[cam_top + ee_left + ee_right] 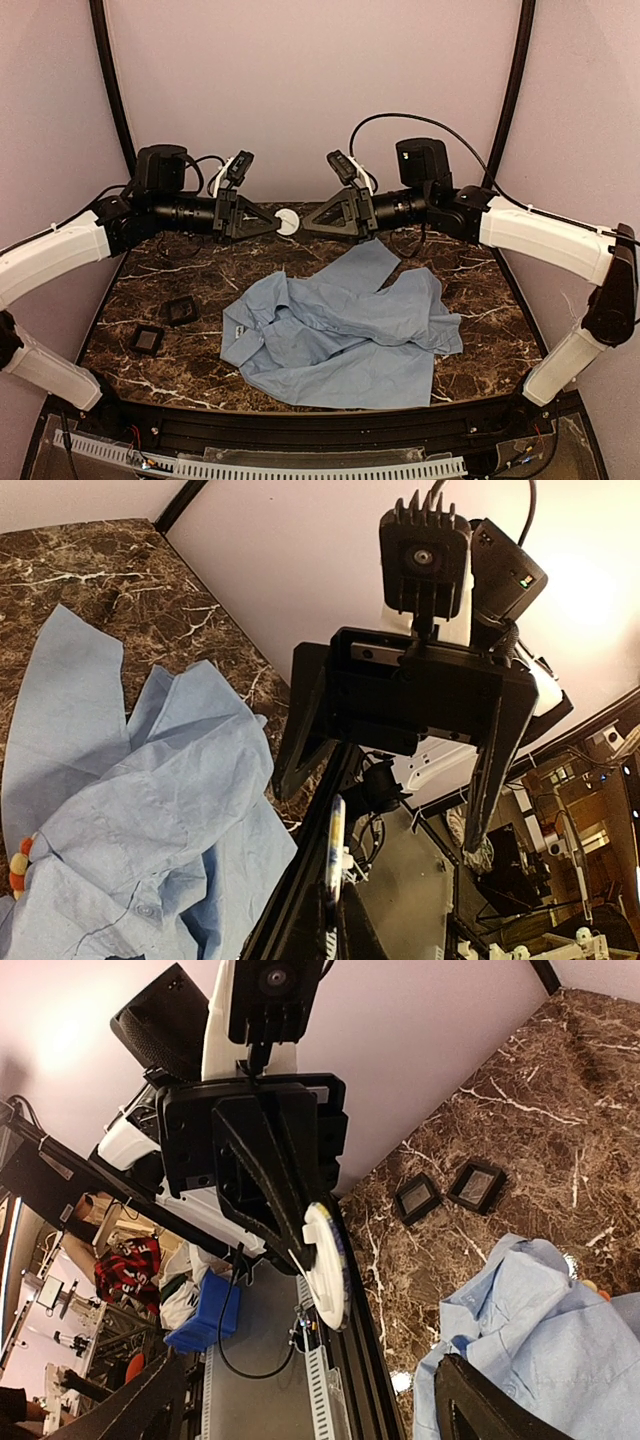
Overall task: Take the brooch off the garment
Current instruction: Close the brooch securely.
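Roughly, garment [340, 330] lies diag., near-L to far-R.

Top view high above near table [480, 300] edge, looking down. 2 wrist views face each other close; garment [340, 330] below tool level, shared.
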